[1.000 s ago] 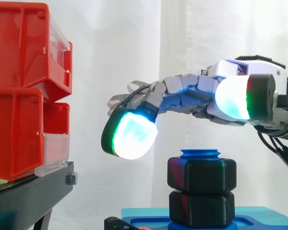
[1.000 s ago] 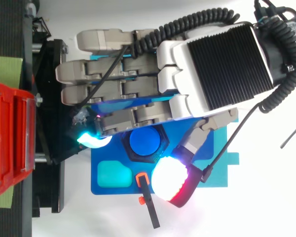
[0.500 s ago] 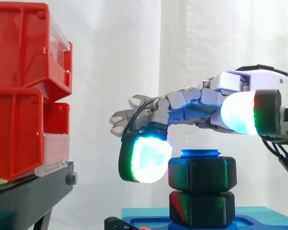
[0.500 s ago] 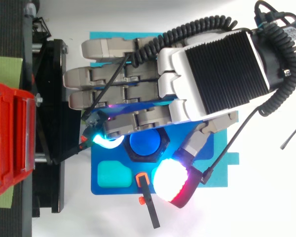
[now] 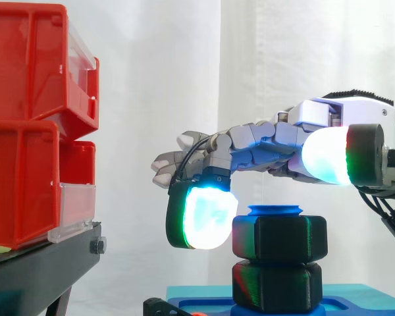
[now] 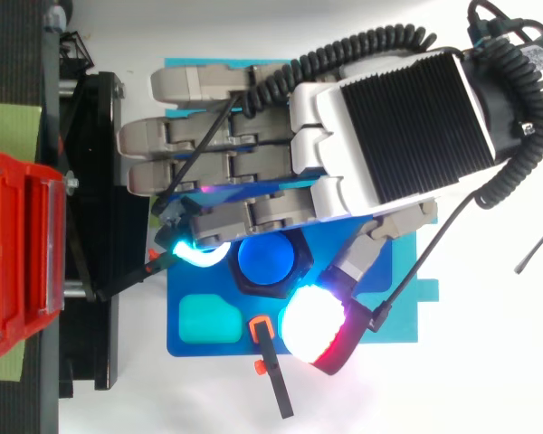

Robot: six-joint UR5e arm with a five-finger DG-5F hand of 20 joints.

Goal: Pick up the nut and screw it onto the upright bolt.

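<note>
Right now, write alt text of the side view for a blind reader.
A robot hand reaches in from the right over an upright blue bolt carrying an upper nut and a lower nut, both black; one glowing fingertip hangs close to the upper nut's left side. Red bins sit on a black stand at left, before a white curtain.

Open gap between red bins [image 5: 26, 131] and nut [image 5: 280, 238] on bolt [image 5: 275, 210]. Hand [image 5: 270, 141] spans over bolt top, closing approach from above. 1 glowing fingertip pad [image 5: 207, 214] hangs in gap, just beside nut. Black stand [image 6: 95, 181] near fingertips, bin side.
</note>
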